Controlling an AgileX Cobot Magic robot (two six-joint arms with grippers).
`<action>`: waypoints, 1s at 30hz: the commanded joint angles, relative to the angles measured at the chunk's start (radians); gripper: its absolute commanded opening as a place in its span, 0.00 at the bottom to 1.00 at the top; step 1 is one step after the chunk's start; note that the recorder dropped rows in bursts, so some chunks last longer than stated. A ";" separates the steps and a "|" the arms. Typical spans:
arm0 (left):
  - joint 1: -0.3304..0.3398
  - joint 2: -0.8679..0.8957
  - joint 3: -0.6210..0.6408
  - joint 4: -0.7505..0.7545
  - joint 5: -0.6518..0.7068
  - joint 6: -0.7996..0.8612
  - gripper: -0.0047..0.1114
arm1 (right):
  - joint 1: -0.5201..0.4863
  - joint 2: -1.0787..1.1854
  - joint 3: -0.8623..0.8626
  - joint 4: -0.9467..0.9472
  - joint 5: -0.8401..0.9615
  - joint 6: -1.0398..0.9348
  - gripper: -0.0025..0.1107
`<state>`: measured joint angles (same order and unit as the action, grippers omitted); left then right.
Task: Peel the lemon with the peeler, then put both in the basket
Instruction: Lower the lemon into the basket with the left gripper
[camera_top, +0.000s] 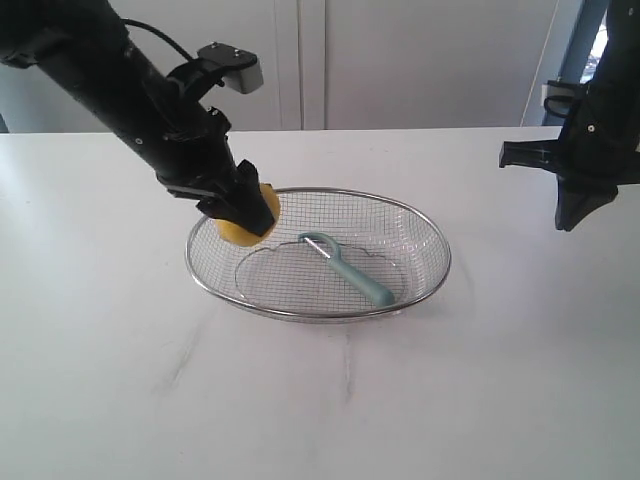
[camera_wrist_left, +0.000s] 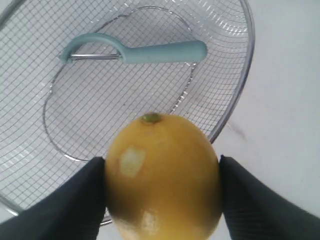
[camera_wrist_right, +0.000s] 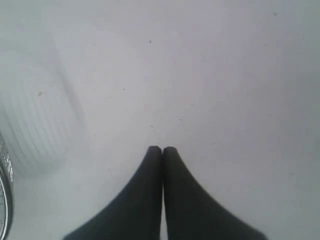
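Yellow lemon (camera_wrist_left: 162, 175) sits between the two black fingers of your left gripper (camera_top: 243, 208), which is clamped on it from both sides. The stem nub points away from the wrist. The lemon hangs at the left end of the basket (camera_top: 446, 262). In the left wrist view it looks to be right above the rim, not clearly over the mesh floor.

This is the main risk, I think. If you let go here, the lemon may hit the thick rim and bounce or roll out onto the table (camera_top: 500, 390). A round fruit will probably not stop by itself on that smooth white surface, so it is better to bring it nearer the middle and lower before you open. A second risk is the gripper itself: coming down steeply, a finger could catch the wire wall and push or tip the basket. The lemon could also land on the peeler (camera_top: 350, 268) and knock it, though that is less serious.

Inside the basket there is only the peeler, lying flat on the mesh bottom, its teal handle toward the near right. The lemon is not resting in it yet. Your right gripper (camera_top: 572, 215) is closed with nothing in it, above the table and well apart from the basket.
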<state>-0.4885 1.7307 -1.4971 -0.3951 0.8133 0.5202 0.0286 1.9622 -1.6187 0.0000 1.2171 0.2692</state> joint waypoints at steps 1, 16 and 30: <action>-0.049 -0.009 -0.064 0.176 0.012 -0.185 0.04 | -0.006 -0.012 0.003 0.000 -0.019 0.006 0.02; -0.084 0.135 -0.247 0.344 0.205 -0.412 0.04 | -0.006 -0.012 0.003 0.000 -0.134 0.006 0.02; -0.084 0.313 -0.402 0.265 0.253 -0.464 0.04 | -0.006 -0.012 0.003 0.000 -0.224 0.006 0.02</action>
<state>-0.5667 2.0252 -1.8765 -0.0963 1.0462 0.0758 0.0286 1.9622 -1.6187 0.0000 1.0147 0.2692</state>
